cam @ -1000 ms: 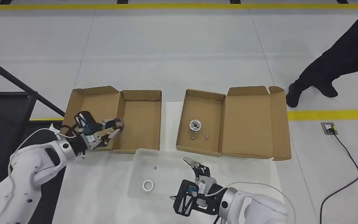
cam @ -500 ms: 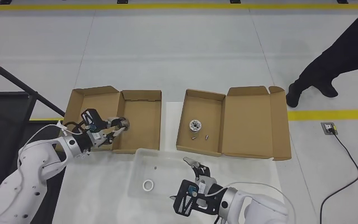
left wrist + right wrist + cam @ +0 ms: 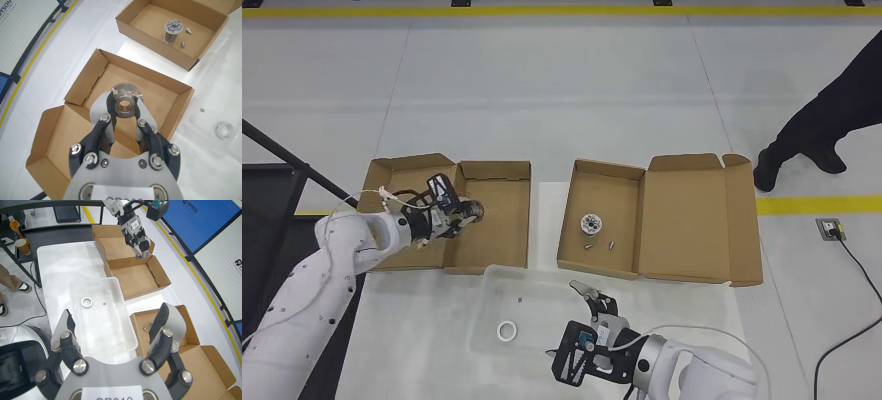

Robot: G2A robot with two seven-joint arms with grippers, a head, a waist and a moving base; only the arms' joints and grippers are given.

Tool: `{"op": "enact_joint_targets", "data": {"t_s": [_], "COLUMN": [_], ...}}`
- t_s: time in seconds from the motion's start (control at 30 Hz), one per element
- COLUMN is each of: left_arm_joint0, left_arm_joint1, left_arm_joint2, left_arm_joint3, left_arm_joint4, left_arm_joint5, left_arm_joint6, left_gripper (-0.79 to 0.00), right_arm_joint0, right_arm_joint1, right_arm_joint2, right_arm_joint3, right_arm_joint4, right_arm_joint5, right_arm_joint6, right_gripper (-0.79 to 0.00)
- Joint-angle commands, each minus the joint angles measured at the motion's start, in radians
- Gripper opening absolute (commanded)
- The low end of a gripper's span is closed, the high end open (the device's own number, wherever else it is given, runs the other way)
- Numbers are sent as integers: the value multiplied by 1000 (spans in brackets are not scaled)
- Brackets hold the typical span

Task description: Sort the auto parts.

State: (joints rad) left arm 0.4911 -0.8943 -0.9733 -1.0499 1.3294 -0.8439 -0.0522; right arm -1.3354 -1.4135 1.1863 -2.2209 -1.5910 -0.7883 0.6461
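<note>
My left gripper (image 3: 123, 106) (image 3: 466, 214) is shut on a metal flanged bushing (image 3: 124, 100) (image 3: 142, 255), held above the left cardboard box (image 3: 497, 235) (image 3: 166, 106), just over its wall beside the lid. The right cardboard box (image 3: 604, 258) (image 3: 132, 32) holds a perforated metal cylinder (image 3: 173, 32) (image 3: 590, 223) and two small bolts (image 3: 182, 44). A clear tray (image 3: 130, 332) (image 3: 487, 300) holds a metal ring (image 3: 87, 301) (image 3: 507, 331) and a tiny nut (image 3: 104, 303). My right gripper (image 3: 117, 323) (image 3: 592, 300) hangs open over the tray's near right corner, holding nothing.
Both boxes have their lids (image 3: 402, 195) (image 3: 687, 230) folded flat on the white table. A paper cup (image 3: 22, 246) and an orange bottle (image 3: 16, 226) stand on a dark side shelf. A person's legs (image 3: 817, 115) are at the far right.
My left gripper has carried the flanged bushing down and to the right, from beside the box's lid to over the box's left edge. The right arm has stayed still.
</note>
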Motion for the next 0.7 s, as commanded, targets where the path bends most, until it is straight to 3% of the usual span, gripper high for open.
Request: {"op": "enact_joint_targets", "data": {"t_s": [0.0,0.27,0.67], "left_arm_joint0": [-49,-187,-311], "left_arm_joint1": [-26,-124,-236], "left_arm_joint2": [58,235,372], "left_arm_joint3": [80,283,484], "left_arm_joint4": [20,151,302], "left_arm_joint5": [-11,-51,-115], "left_arm_joint6": [22,64,110], "left_gripper": [-785,-785,-785], "right_arm_joint0": [0,0,0], "right_arm_joint1": [0,0,0], "right_arm_joint2": [0,0,0], "right_arm_joint3": [0,0,0], "right_arm_joint4": [0,0,0], "right_arm_joint5": [0,0,0], "right_arm_joint6": [0,0,0], "right_gripper": [0,0,0]}}
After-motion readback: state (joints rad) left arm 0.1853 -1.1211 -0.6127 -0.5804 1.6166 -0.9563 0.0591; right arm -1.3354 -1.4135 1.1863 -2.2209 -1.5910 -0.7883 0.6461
